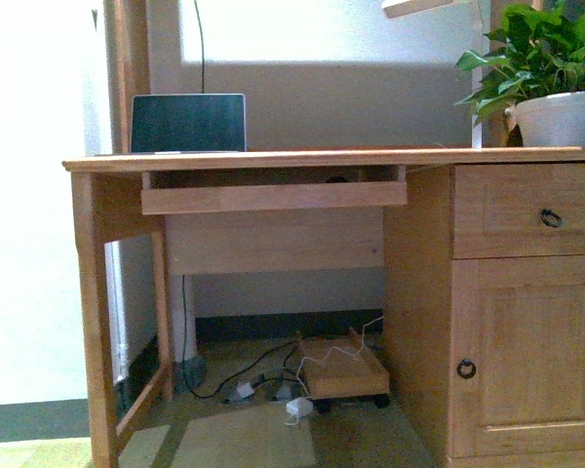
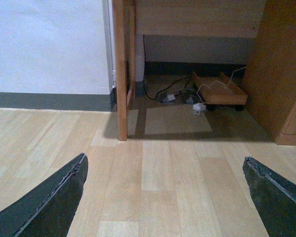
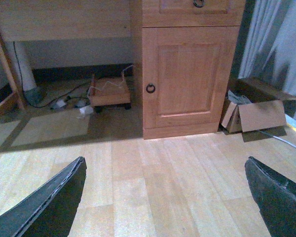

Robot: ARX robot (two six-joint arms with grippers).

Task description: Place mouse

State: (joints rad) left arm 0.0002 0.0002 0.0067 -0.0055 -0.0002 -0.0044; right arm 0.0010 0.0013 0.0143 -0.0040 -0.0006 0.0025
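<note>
The mouse is partly in view in the desk's keyboard tray. A wooden desk fills the front view, with a pull-out keyboard tray pushed in under its top. A dark laptop stands open at the back left of the desk. My left gripper is open and empty above the wooden floor, facing the desk's left leg. My right gripper is open and empty above the floor, facing the desk's cabinet door. Neither arm shows in the front view.
A potted plant in a white pot stands on the desk's right end above a drawer and cabinet door. A low wheeled wooden tray and cables lie under the desk. An open cardboard box sits beside the cabinet.
</note>
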